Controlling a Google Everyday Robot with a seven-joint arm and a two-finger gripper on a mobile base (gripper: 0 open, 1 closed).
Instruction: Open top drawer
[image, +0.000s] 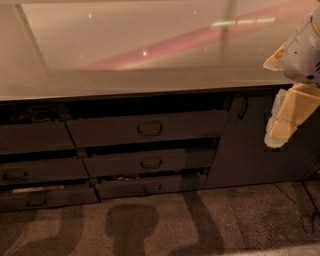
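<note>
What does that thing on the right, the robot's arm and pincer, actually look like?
At the view's right edge, the arm ends in a rounded, pale grey-white shell with a few small dark dots. Below it hangs the pincer, a blocky cream-yellow piece with a paler, ribbed-looking edge. No cables or markings are visible.

The top drawer (110, 131) lies well to the left of my gripper (275, 135), lower down and apart from it. Its dark grey front is a wide, level panel with one small bar handle (149, 129) at its centre. A dark gap runs above its upper edge; I cannot tell how far out it stands.
</note>
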